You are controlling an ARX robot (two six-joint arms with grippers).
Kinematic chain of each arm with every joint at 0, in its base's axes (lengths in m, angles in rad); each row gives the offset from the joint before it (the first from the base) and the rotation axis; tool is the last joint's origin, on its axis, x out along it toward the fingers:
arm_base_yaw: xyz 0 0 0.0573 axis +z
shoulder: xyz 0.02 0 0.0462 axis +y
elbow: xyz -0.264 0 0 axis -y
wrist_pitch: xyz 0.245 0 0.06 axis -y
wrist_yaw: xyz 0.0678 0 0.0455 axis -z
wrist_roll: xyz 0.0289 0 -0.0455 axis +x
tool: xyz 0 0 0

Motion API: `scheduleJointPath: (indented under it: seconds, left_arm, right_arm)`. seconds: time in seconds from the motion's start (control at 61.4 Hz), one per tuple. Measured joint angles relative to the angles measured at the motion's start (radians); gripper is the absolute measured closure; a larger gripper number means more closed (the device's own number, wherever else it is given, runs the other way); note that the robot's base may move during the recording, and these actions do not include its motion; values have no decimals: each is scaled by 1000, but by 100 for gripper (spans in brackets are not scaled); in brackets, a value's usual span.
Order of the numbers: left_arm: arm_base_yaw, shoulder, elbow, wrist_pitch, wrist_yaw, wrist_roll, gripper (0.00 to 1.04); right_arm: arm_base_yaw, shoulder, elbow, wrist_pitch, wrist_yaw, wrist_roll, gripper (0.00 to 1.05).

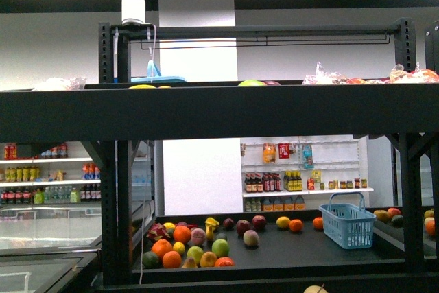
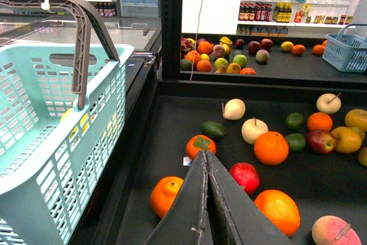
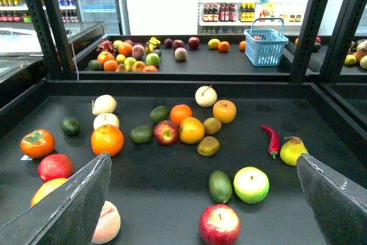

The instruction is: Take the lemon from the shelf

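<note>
1. Closest to the left wrist camera, the left gripper (image 2: 205, 154) has its two dark fingers pressed together with nothing between them. It hangs over a red-orange persimmon (image 2: 200, 144) and touches no fruit.
2. Nearest the right wrist camera, the right gripper (image 3: 203, 158) has its fingers (image 3: 80, 202) spread wide and holds nothing. Fruit on the dark board shows in the gap.
3. Both grippers are over a fruit-strewn board of the shelf (image 1: 219, 111). That board lies on the camera side of the blue basket (image 1: 348, 223) and has a raised lip all round it.
4. In the front view the blue basket stands on the farther board, close to its front lip and to the upright post on the right.
5. The lemon (image 1: 283, 222) lies on that same farther board, left of the blue basket. Two oranges (image 1: 295, 225) sit between it and the basket, the nearer orange just beside the lemon. It also shows in the left wrist view (image 2: 287, 46) and the right wrist view (image 3: 214, 43), well away from both grippers.
6. Farther left of the blue basket, past the lemon, a heap of mixed fruit (image 1: 185, 248) crowds the far board's corner by a perforated post.
7. Open board runs in front of the lemon and the blue basket up to the lip.
8. A pale teal basket (image 2: 57, 113) with a grey handle sits outside the near board's side edge, next to the left gripper.
</note>
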Motion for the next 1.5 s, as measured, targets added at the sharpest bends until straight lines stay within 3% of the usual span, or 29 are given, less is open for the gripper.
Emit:
scheduleJointPath:
  seconds: [0.521, 0.977, 1.498]
  left_arm:
    - [0, -63, -64, 8, 0, 0, 101]
    - [0, -63, -64, 8, 0, 0, 7]
    - [0, -63, -64, 8, 0, 2, 8]
  right_arm:
    - [0, 0, 0, 0, 0, 0, 7]
    - [0, 0, 0, 0, 0, 0, 7]
    - [0, 0, 0, 0, 0, 0, 7]
